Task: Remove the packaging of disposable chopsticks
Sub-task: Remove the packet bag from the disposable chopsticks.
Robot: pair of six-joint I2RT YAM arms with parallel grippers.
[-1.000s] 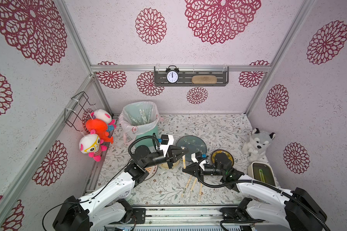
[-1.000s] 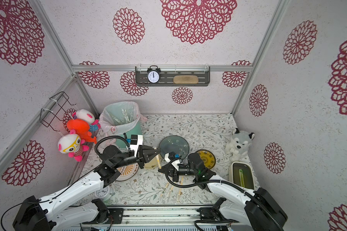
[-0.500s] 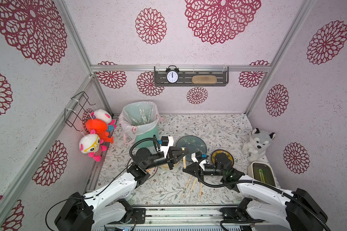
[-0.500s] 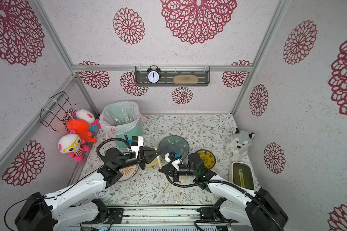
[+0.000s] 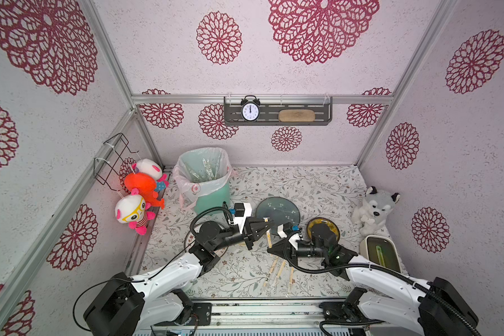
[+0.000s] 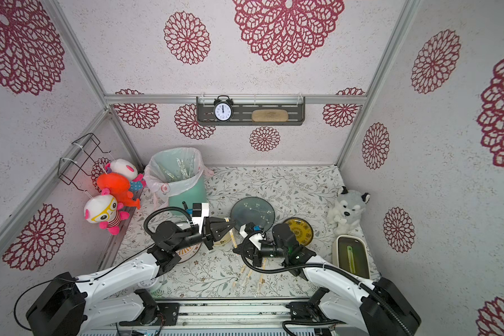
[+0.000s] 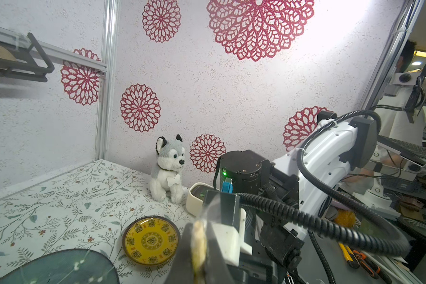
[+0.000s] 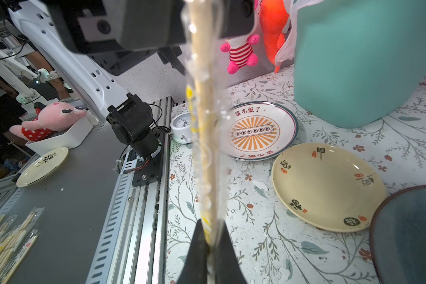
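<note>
One pair of disposable chopsticks (image 8: pixel 205 127) hangs above the table, still inside its clear packaging (image 8: pixel 194 73), which carries yellow marks. My left gripper (image 5: pixel 269 223) (image 7: pixel 198 246) is shut on its far end; a wisp of plastic pokes out past the jaws. My right gripper (image 5: pixel 269 250) (image 8: pixel 210 236) is shut on the near end, so the wrapped pair (image 6: pixel 232 236) spans the short gap between the two. More wrapped chopsticks (image 5: pixel 274 272) (image 6: pixel 242 276) lie on the table near the front edge.
A teal bin (image 5: pixel 213 197) with a pale liner stands at the back left, clear sleeves inside. A dark plate (image 5: pixel 277 211), yellow plate (image 5: pixel 322 229), cream plate (image 8: pixel 327 186) and orange-patterned plate (image 8: pixel 256 130) surround the grippers. A husky plush (image 5: pixel 373 209) and white box (image 5: pixel 378 256) stand right.
My left jaws have stayed shut on the far end of the wrapped pair. Both arms stay almost where they were.
</note>
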